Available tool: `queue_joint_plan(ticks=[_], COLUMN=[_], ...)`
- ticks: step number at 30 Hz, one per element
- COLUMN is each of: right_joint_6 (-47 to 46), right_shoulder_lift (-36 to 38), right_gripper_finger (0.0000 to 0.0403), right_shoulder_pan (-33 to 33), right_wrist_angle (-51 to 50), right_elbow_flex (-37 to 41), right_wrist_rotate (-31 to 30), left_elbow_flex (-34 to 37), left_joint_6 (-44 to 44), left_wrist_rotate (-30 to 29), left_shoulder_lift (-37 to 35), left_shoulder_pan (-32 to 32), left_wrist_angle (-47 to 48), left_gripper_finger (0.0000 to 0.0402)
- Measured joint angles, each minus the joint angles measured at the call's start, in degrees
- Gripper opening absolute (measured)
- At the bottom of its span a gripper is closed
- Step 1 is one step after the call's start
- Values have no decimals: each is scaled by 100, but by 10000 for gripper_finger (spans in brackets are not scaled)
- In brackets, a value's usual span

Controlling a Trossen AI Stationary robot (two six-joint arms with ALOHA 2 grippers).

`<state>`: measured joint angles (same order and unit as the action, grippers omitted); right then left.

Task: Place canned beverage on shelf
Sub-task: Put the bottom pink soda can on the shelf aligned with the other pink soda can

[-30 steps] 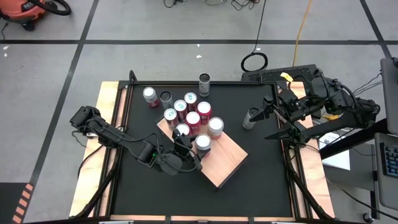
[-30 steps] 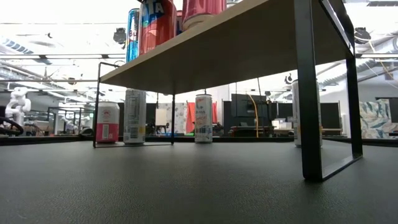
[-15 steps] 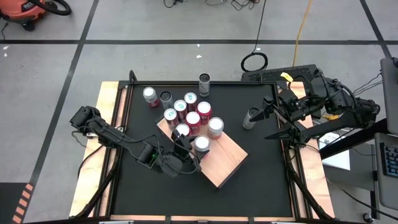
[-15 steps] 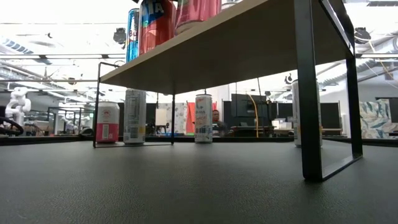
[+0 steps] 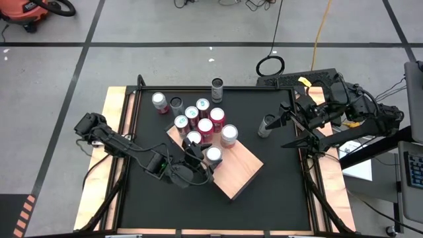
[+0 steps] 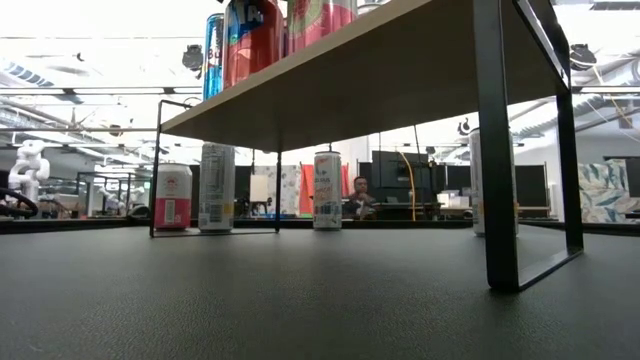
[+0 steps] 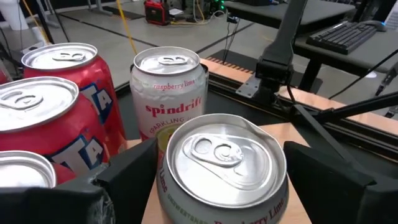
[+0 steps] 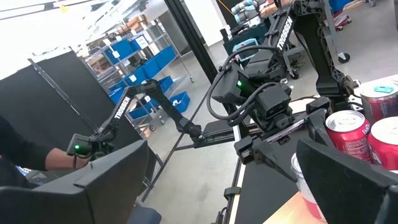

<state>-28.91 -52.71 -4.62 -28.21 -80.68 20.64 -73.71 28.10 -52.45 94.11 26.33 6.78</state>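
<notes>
the left gripper [image 5: 202, 158] sits at the shelf's [image 5: 239, 173] left edge, its fingers [image 7: 134, 171] closed on either side of a silver-topped raspberry lime can [image 5: 213, 155] that stands upright on the wooden slab; in the left wrist view the can [image 7: 221, 171] fills the gap between the two dark fingers with no clear gap on either side, so the jaws read as still closed on it; this looks like the release step, the can already set down at the near end of the cluster; to do it well, the fingers should open fully clear of the can's wall before any retreat, then the arm should draw straight back off the shelf's left edge, along the line it points, without swinging sideways; the risk is close by: a spindrift can [image 7: 166, 93] stands just beyond and red cans [image 7: 69, 84] crowd one side, near enough that a brushed finger could tip one into the next; the bare half of the slab toward the table's front right is free for later cans; the right gripper [image 5: 287, 131] waits open near the table's right edge, beside a grey can [image 5: 266, 123] standing on the black table [image 5: 277, 192].
</notes>
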Motion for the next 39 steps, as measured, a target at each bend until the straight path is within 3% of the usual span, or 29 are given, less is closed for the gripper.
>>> queue_joint_plan(ticks=[12, 24, 30, 35, 39], right_joint_6=[0, -59, -52, -42, -23], right_shoulder_lift=[0, 1, 4, 4, 4], right_gripper_finger=[389, 389, 389, 389, 389], right_shoulder_pan=[0, 0, 0, 0, 0], right_wrist_angle=[0, -400, -459, -512, -510], right_elbow_flex=[0, 0, 0, 0, 0], right_wrist_rotate=[2, 40, 50, 52, 50], left_elbow_flex=[-291, -1111, -1318, -1320, -1314], left_joint_6=[-137, -686, 747, 1970, 2417], left_wrist_rotate=[8, -659, -789, -911, -746], left_shoulder_lift=[0, -33, -33, 187, 509], left_shoulder_pan=[245, 665, 1205, 1691, 1764], left_wrist_angle=[-23, 479, 1090, 1623, 1776], left_gripper_finger=[343, 343, 335, 297, 259])
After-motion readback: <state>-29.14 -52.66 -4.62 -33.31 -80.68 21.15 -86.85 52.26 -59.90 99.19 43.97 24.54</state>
